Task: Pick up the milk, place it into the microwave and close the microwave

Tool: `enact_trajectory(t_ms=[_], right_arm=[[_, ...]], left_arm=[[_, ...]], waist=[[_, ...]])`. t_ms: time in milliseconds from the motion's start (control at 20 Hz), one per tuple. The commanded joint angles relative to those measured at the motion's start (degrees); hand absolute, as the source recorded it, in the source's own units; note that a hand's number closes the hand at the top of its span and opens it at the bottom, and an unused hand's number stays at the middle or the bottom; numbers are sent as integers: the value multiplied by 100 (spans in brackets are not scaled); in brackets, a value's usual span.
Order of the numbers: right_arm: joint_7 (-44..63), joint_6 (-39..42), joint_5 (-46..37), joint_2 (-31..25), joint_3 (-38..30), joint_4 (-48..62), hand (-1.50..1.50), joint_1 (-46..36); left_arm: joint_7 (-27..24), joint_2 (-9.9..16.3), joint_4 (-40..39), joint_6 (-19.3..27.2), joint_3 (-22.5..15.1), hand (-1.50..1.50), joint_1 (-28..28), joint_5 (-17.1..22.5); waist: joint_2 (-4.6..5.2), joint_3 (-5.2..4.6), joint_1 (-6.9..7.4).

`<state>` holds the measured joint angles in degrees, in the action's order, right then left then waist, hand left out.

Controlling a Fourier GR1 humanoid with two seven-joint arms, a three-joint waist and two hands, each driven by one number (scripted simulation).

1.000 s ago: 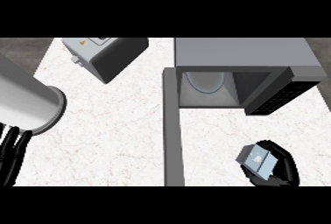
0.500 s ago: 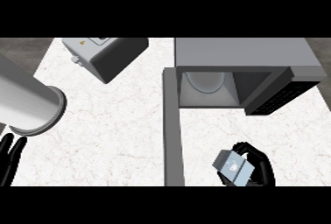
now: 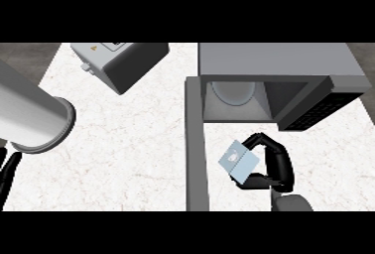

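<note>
Compared with half a second ago, my right hand (image 3: 273, 166) sits higher in the head view and nearer the microwave (image 3: 275, 79); a second ago it was further right, close to the bottom right. The milk (image 3: 239, 160) has come along with it and now lies just below the microwave's open mouth, not yet inside. The left side has barely changed: grey-white cylinder in the same spot, dark fingers of my left hand (image 3: 7, 171) at the left edge.

Right hand is gripping the milk: thumb and fingers curl round the carton from its right side, one above it and one under it. The carton is a pale blue slab, tilted, its long axis running diagonally from upper left to lower right, the broad face turned up toward the camera. It is on the side of the hand toward the microwave door (image 3: 195, 144).

Left hand: only thin dark fingers show, I cannot tell if they are open or curled.

The door stands open, a long grey strip running down just left of the right hand. Above the hand, the oven cavity shows a round pale plate (image 3: 233, 93) inside, with the dark control panel up and to the right. Far left and above, a toaster-like grey box (image 3: 121, 62) sits tilted on the white marbled tabletop (image 3: 132, 149). Dark floor shows at the top corners.
</note>
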<state>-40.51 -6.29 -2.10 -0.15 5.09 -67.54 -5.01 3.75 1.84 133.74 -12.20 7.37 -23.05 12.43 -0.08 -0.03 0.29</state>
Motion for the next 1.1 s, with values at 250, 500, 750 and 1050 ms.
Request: enact_trajectory(t_ms=[250, 500, 750, 1050], right_arm=[[1514, -1370, -541, -23, -259, 1054, 150, -2023], [1442, -1522, -654, -368, -722, 2639, 150, -3338], [938, -1582, -648, -691, -1165, 4084, 150, -4118], [1120, -2465, -768, -1028, -1505, 4872, 150, -4750]], left_arm=[[41, 71, -214, -92, 111, -150, 214, -92], [71, 98, -204, -197, 164, -150, 263, 79], [23, 143, -454, -221, 314, -150, 499, 162], [40, 272, -325, -511, 397, -150, 228, 445]], waist=[[21, 2, 51], [45, 6, 119], [82, 10, 178], [138, 12, 370]])
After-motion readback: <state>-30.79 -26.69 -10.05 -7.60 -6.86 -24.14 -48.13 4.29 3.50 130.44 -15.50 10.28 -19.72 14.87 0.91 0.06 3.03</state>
